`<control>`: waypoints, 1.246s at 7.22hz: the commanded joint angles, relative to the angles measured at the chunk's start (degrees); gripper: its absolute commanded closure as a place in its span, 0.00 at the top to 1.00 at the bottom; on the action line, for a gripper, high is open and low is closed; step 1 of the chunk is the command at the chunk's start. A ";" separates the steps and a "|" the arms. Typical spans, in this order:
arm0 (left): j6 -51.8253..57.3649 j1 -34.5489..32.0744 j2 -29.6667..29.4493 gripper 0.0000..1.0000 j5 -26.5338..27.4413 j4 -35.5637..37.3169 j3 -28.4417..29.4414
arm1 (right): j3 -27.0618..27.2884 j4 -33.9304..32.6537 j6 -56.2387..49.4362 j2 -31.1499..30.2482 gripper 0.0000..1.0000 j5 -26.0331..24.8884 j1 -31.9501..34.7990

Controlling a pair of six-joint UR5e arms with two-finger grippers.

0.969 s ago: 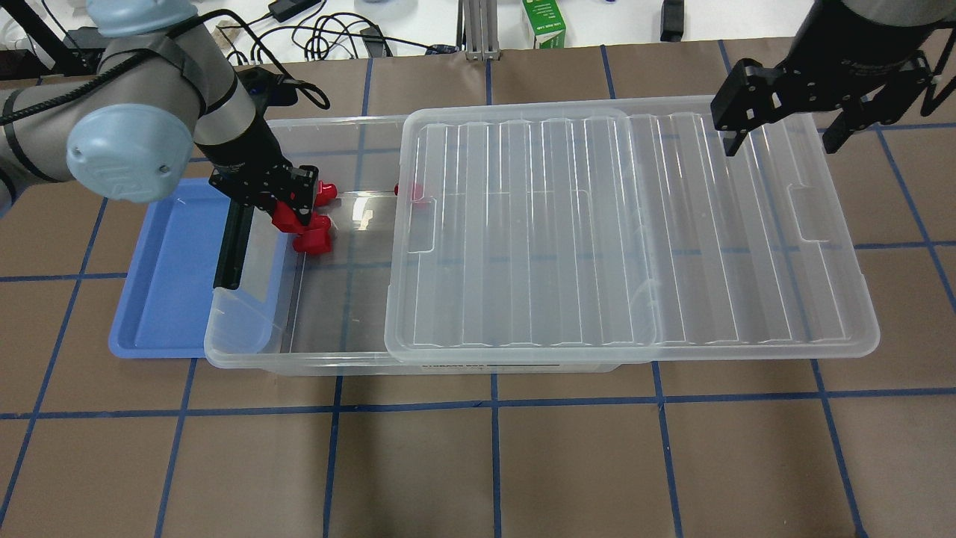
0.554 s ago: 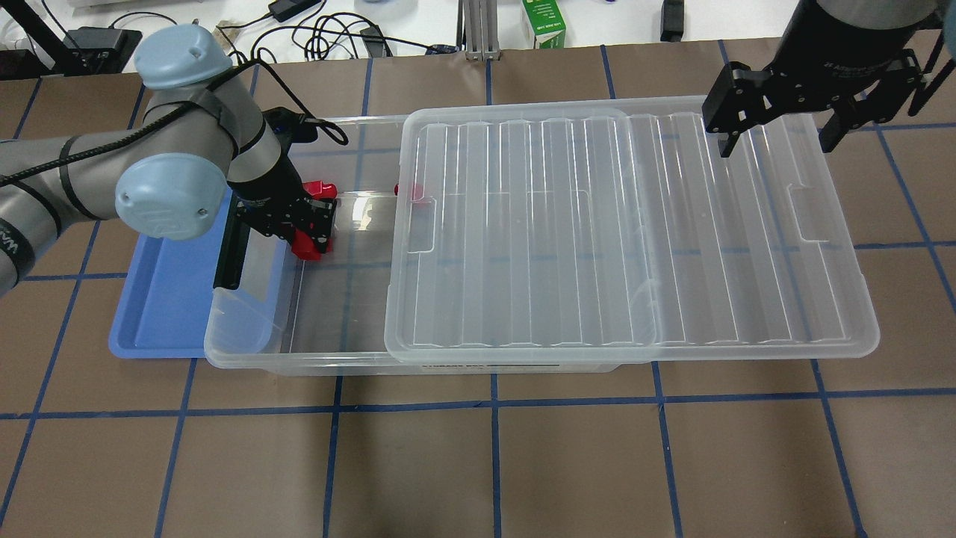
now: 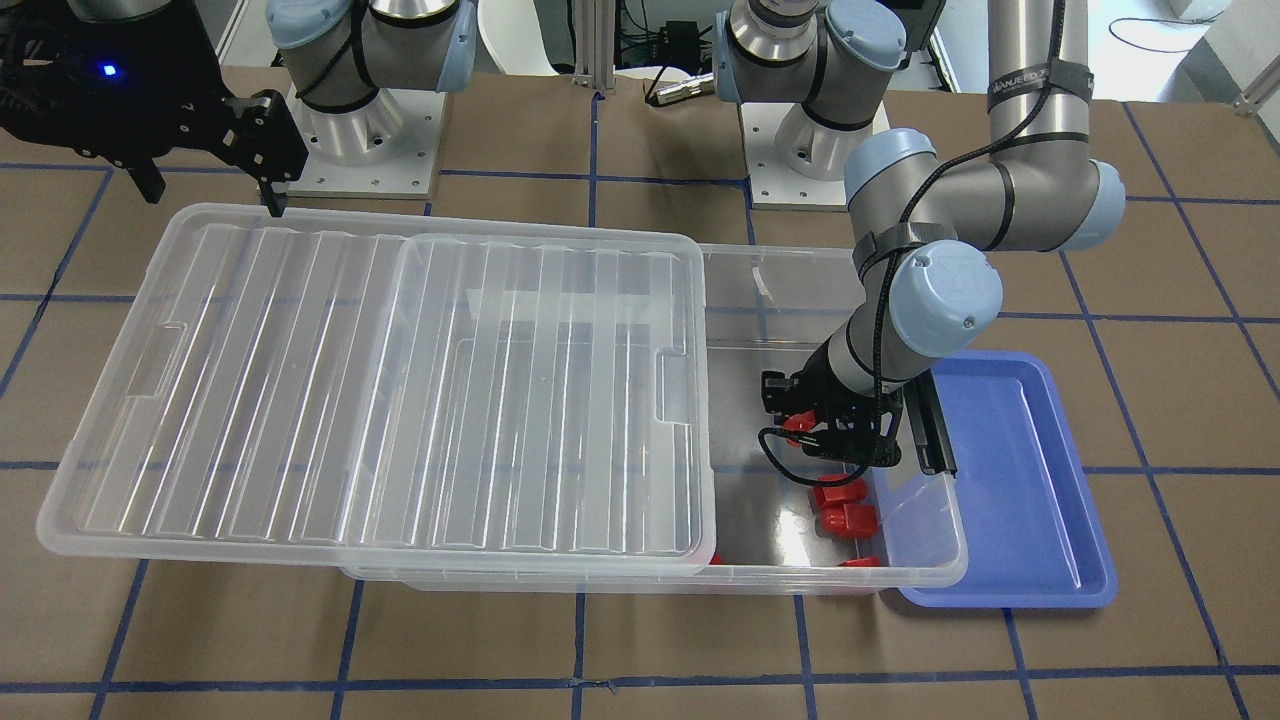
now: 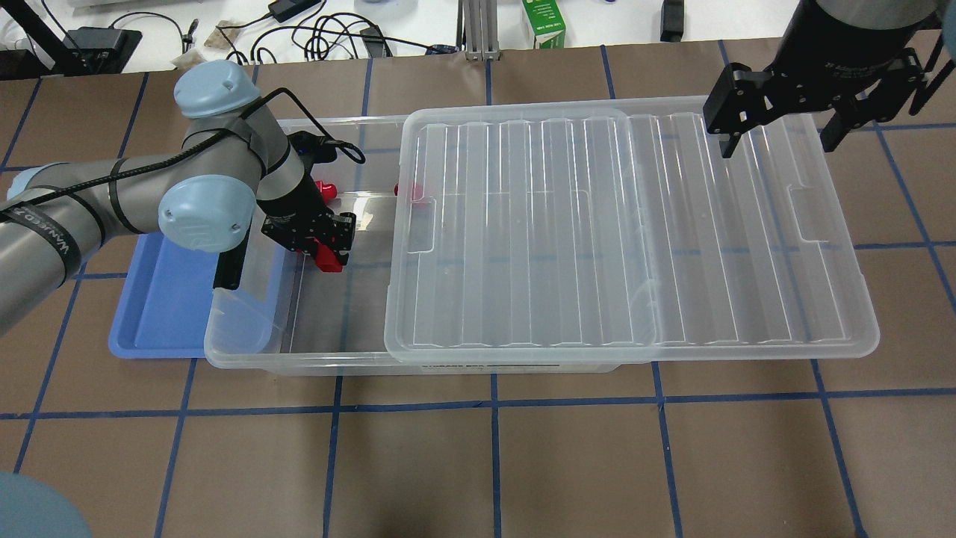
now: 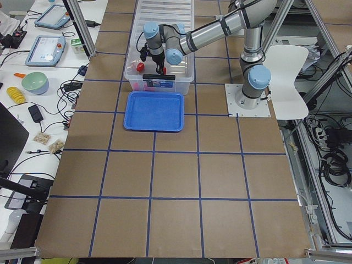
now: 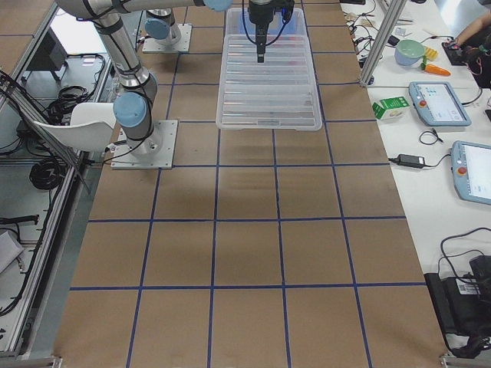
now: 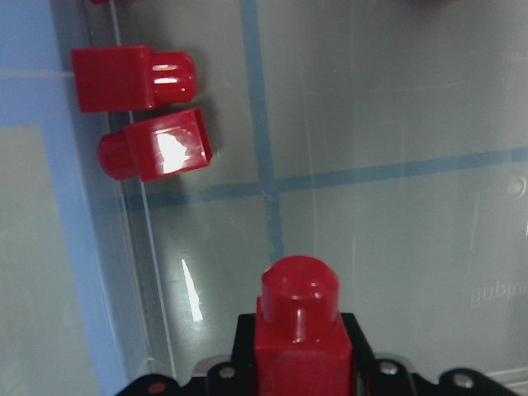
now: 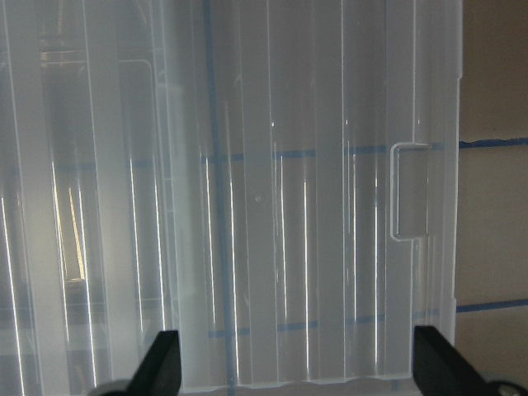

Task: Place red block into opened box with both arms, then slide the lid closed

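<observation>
My left gripper (image 4: 323,245) is shut on a red block (image 7: 299,328), stub pointing away from the wrist, low inside the open left end of the box (image 4: 246,357). Two more red blocks (image 7: 132,78) (image 7: 157,147) lie on the box floor by its end wall, and another red block (image 4: 415,193) shows at the lid's edge. The ribbed clear lid (image 4: 597,224) covers most of the box and overhangs its right end. My right gripper (image 4: 777,138) hangs open above the lid's far right part, touching nothing; its fingertips (image 8: 162,363) frame the lid's notch end.
A shallow blue tray (image 4: 160,299) lies against the box's left end, partly under it. Cables, a green carton (image 4: 544,24) and other gear sit past the table's far edge. The brown gridded table (image 4: 493,463) stretches in front of the box.
My left arm has moved down at the box's open end, carrying the red block. The right gripper has barely shifted.
</observation>
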 commanded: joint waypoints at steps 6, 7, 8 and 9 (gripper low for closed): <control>0.77 -0.04 -5.98 0.04 0.51 2.88 -0.18 | 0.09 0.18 -0.10 0.00 1.00 0.00 0.00; 0.86 -0.04 -6.42 0.12 0.60 3.06 -0.18 | 0.09 0.09 -0.19 0.00 1.00 0.00 0.00; 0.68 -0.04 -6.69 0.36 0.51 3.15 -0.27 | 0.17 0.09 -0.19 0.00 1.00 0.09 0.00; 0.59 -0.13 -6.86 0.42 0.51 3.24 -0.35 | 0.09 0.09 -0.27 0.00 1.00 0.09 -0.09</control>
